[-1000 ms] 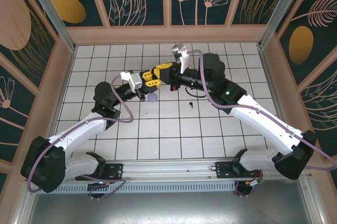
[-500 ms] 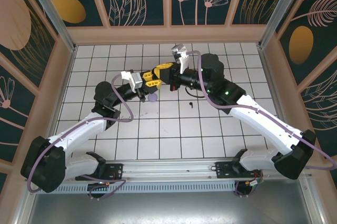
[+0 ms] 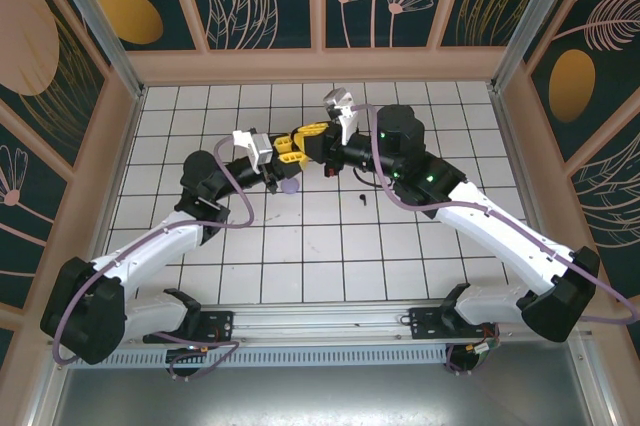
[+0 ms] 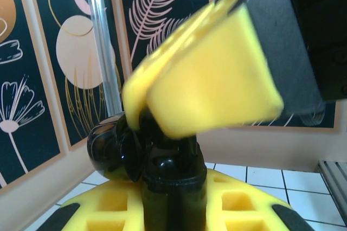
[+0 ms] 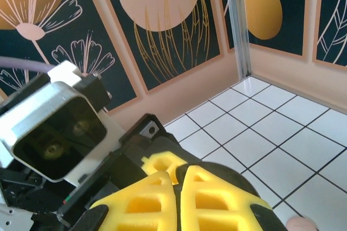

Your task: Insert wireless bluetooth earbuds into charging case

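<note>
Above the middle of the tiled floor the two grippers meet tip to tip. My left gripper is shut on an open black charging case, whose lid hangs to the left. A glossy black earbud sits in the case mouth. My right gripper comes down on it from above, its yellow fingers nearly together on the bud; the grip itself is hidden. A second black earbud lies on the tiles. The lilac and pink buds are out of view.
A lilac round case lies on the tiles just below the grippers; its pale edge also peeks in at the right wrist view's bottom right. Patterned walls enclose the white tiled floor.
The left wrist has barely moved, and the two grippers still meet tip to tip. The bud and lilac case on the tiles have not moved.
</note>
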Tool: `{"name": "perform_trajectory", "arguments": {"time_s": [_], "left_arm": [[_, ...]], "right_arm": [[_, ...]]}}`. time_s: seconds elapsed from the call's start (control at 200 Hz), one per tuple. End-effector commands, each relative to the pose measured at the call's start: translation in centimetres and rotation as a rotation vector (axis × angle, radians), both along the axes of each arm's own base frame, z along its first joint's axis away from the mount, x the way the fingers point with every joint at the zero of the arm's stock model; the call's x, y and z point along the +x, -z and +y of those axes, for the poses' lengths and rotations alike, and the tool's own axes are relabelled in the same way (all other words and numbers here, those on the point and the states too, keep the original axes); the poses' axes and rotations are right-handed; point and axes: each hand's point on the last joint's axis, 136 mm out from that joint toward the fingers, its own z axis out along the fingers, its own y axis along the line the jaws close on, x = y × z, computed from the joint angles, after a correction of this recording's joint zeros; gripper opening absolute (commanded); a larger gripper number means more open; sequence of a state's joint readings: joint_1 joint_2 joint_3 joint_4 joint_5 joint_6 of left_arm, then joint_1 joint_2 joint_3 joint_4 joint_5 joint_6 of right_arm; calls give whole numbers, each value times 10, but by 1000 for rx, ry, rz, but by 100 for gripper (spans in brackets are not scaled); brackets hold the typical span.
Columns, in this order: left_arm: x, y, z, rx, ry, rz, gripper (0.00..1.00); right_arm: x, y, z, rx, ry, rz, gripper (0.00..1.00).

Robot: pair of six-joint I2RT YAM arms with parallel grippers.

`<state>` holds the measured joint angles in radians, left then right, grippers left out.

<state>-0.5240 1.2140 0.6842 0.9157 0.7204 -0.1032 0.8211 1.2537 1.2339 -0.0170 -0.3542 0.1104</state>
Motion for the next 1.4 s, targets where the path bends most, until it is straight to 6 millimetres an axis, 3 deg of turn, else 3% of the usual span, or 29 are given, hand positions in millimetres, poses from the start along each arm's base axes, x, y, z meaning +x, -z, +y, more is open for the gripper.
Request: {"name": "perform_trajectory", "arguments": {"time_s": [0.0, 0.185, 0.34, 0.495, 0.641, 0.786, 0.906, 1.086, 1.241, 1.396], "left_arm": [[-10, -37, 0, -68, 33, -92, 0], [-9, -37, -1, -74, 34, -79, 0], [-7, -35, 0, -75, 28, -68, 0], [-2, -27, 0, -73, 8, -45, 0], [2, -20, 3, -89, -24, -42, 0], [5, -16, 7, -104, -61, -48, 0], [7, -14, 10, -110, -82, -50, 0], [5, -13, 12, -112, -91, -59, 0], [-2, -10, 17, -103, -114, -129, 0], [1, -4, 16, -57, -132, -130, 0]], "right_arm": [[-15, 24, 3, -74, -73, 36, 5], [-7, 25, 3, -88, -37, 42, 8], [4, 4, -5, -38, 48, 37, 44], [8, -34, -20, 53, 109, 31, 55], [7, -70, -48, 170, 183, 39, 60], [24, -77, -86, 233, 340, 104, 63], [50, -42, -119, 207, 507, 227, 63], [83, 73, -151, 0, 740, 479, 63], [82, 167, -159, -158, 820, 649, 63], [81, 228, -171, -235, 884, 785, 62]]}}
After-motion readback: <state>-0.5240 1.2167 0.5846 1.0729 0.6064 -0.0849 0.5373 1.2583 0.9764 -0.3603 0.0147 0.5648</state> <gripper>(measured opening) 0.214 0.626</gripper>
